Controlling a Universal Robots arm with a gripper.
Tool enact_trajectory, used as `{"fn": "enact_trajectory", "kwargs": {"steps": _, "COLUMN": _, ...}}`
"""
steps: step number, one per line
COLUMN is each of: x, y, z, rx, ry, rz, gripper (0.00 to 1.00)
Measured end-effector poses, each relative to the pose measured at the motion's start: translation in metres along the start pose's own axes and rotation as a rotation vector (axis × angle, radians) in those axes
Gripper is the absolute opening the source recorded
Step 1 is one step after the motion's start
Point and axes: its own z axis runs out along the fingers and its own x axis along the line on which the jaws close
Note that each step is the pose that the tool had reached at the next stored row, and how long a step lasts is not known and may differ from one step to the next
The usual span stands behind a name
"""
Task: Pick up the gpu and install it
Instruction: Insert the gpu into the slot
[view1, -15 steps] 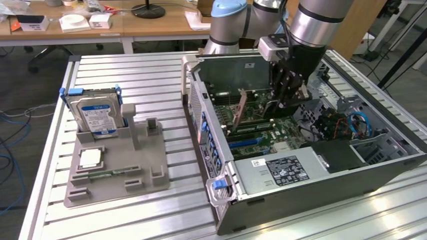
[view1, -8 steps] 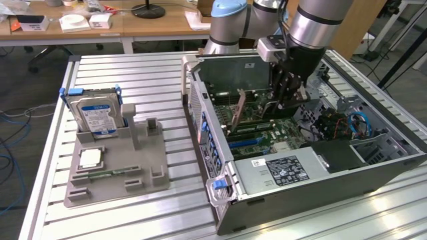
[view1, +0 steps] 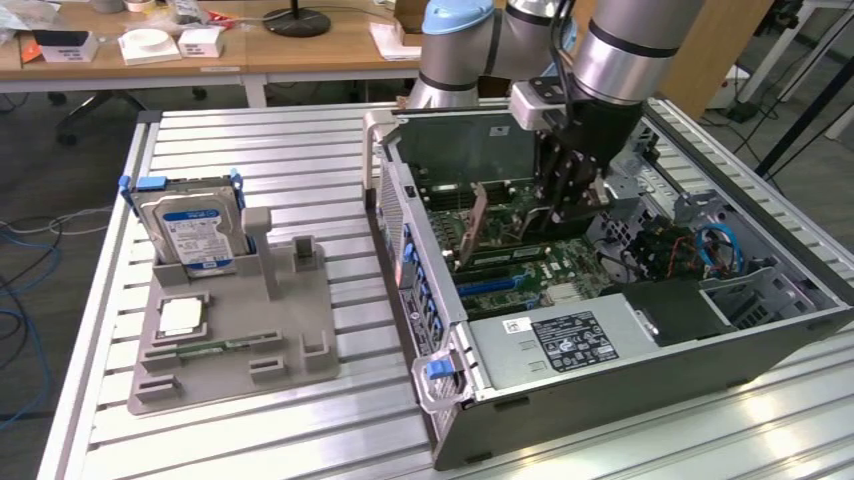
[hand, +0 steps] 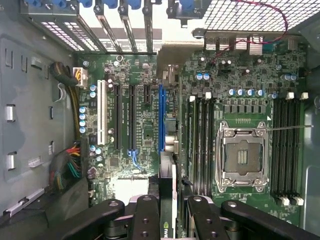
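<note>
My gripper (hand: 168, 212) is clamped part-way closed on the gpu (hand: 167, 200), card held edge-on between my fingers (hand: 146, 220), down inside the open computer case (view1: 747, 330). In the exterior view the gripper (view1: 574, 195) hangs over the motherboard (view1: 534, 265) with the gpu (view1: 475, 225) standing upright on it; seated or not, cannot tell. In the wrist view the card sits in line with the blue slot (hand: 161, 117) on the motherboard (hand: 135, 75), beside the empty CPU socket (hand: 242, 155). Outside the case, on the side away from its open interior, a grey fixture tray (view1: 287, 330) lies on the slatted aluminium table (view1: 267, 150). It carries an upright hard drive (view1: 194, 225), a processor chip (view1: 180, 315) and a memory stick (view1: 214, 350).
</note>
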Motion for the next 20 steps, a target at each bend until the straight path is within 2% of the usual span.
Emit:
{"fn": "enact_trajectory", "kwargs": {"steps": 9, "x": 0.004, "y": 0.0025, "z": 0.0053, "rx": 0.0, "ry": 0.0002, "rz": 0.0, "gripper": 0.27}}
{"fn": "enact_trajectory", "kwargs": {"steps": 20, "x": 0.006, "y": 0.0133, "z": 0.0173, "rx": 0.0, "ry": 0.0001, "rz": 0.0, "gripper": 0.27}}
